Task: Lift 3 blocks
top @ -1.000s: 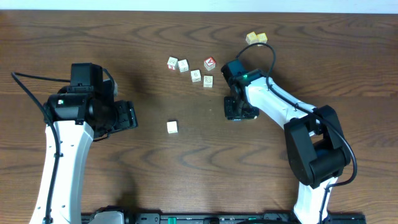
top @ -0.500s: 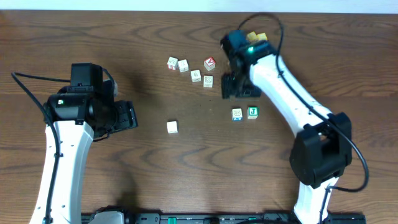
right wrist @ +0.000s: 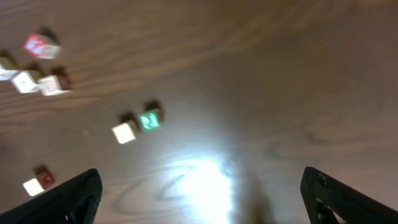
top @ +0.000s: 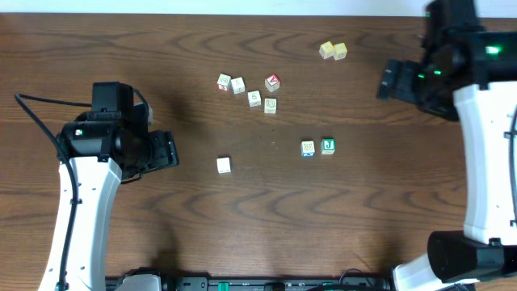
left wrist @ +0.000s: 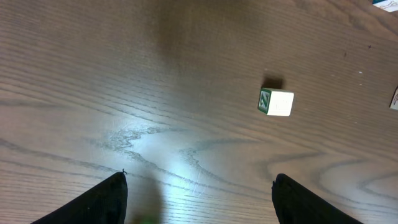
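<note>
The blurred picture showed the right hand [right wrist: 202, 194] with its two dark fingers [right wrist: 78, 196] spread wide above the glare-lit wooden desk [right wrist: 280, 74]. The green block [right wrist: 150, 120] lay just beside the whitish block [right wrist: 124, 132], with a third pale block [right wrist: 34, 185] well apart from them. A red-faced cube [right wrist: 41, 46] and some cream cubes [right wrist: 25, 81] sat clustered farther off.

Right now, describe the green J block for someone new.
On the wooden table, find the loose cluster of five lettered cubes. Below-right of them in the overhead view, two cubes sit side by side: the green J block has a green top, its whitish neighbour doesn't.
</note>
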`<state>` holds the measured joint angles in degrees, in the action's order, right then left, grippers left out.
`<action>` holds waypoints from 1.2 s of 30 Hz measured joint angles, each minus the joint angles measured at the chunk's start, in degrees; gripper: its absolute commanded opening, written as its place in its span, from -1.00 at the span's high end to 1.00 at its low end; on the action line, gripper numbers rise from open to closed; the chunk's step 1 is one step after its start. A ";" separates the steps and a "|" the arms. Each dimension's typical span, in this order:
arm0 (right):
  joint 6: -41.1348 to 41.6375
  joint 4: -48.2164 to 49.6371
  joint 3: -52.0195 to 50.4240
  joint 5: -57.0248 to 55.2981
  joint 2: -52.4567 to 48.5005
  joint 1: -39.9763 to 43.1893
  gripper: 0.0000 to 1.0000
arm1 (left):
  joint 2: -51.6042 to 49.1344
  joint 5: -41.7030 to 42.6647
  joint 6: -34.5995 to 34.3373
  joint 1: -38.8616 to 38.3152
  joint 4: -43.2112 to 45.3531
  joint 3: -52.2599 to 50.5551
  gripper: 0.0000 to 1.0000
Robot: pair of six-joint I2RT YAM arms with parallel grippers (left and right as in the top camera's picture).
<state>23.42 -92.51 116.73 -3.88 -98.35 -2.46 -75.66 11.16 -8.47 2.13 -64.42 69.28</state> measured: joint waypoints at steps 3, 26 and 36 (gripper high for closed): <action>0.00 -2.75 -0.02 -0.48 -0.07 3.58 -0.99 | 0.00 0.00 0.00 0.00 -0.02 0.00 -0.50; 0.00 -4.09 -10.43 0.24 -0.28 6.88 -0.98 | 0.00 0.02 0.00 0.00 -0.04 0.00 -0.50; 0.00 -4.09 -10.43 0.26 -0.28 6.84 -0.99 | 0.00 0.02 0.00 0.00 -0.04 0.00 -0.50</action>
<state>23.42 -96.60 106.30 -3.62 -98.63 4.38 -75.66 11.18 -8.47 2.13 -64.47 69.28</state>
